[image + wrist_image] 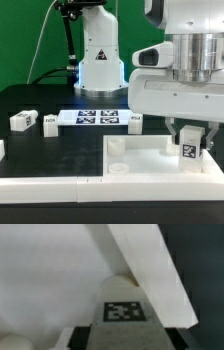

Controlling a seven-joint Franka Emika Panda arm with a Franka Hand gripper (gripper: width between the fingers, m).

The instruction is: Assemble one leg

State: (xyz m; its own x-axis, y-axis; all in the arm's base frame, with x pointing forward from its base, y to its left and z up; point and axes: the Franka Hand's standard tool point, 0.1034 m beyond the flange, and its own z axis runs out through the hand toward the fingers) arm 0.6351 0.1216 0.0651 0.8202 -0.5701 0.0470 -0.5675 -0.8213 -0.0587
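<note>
My gripper [189, 146] is shut on a leg [188, 150], a small white block with a black-and-white tag on its face, and holds it upright over the large white tray [150, 160] near the tray's corner at the exterior view's right. In the wrist view the leg [123, 308] stands between my fingers [82, 338], its far end at a round socket [122, 279] beside the tray's raised rim [145, 263]. Whether the leg touches the socket cannot be told.
The marker board [92, 119] lies behind the tray. Three loose legs lie on the black table: one [23, 120] at the left, one [49, 123] by the board, one [134, 120] at the board's right end. The robot base [98, 60] stands at the back.
</note>
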